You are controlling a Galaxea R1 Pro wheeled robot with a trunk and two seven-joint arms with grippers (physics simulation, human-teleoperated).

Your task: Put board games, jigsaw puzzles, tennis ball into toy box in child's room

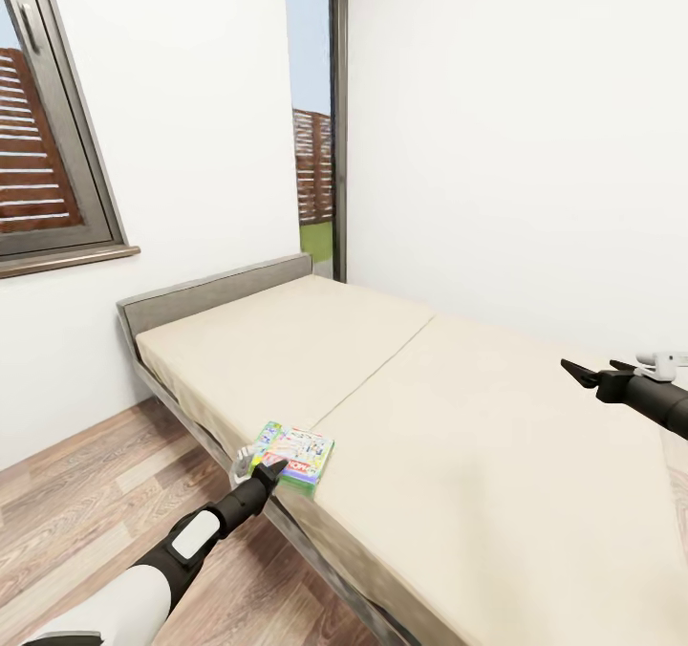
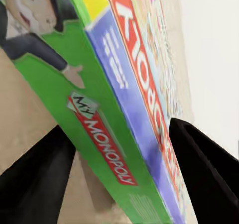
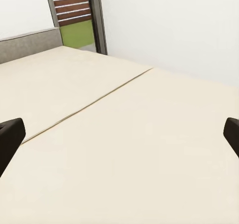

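Bed point(image 1: 459, 407): the biggest thing in the head view, running from centre left down to the lower right, beige mattress with a seam down the middle, grey headboard at centre left. Window at upper left, a narrow glass door at top centre, wood floor at lower left.

Board game point(image 1: 298, 453): a green-white-red box lying flat at the near edge of the bed, lower centre of the frame. In the left wrist view its green side with a red "Monopoly" label fills the middle, very close.

Left claw point(image 1: 270, 471): at the box's near edge, lower centre. In the left wrist view the two dark fingers point(image 2: 35, 179) stand apart, one on each side of the box's edge, not yet pressing it as far as I can judge.

Right claw point(image 1: 576, 370): at centre right, hovering above the mattress, well apart from the box. In the right wrist view its fingertips sit at opposite frame edges, spread wide, nothing between them.

Step in hand (my reading): picking up the board game from the bed. Next move calls for closing on the box edge and lifting without tipping it off the bed.

Hard to make out: whether the fingers touch the box; a pale object just left of the box; a white shape at the right edge, cut off
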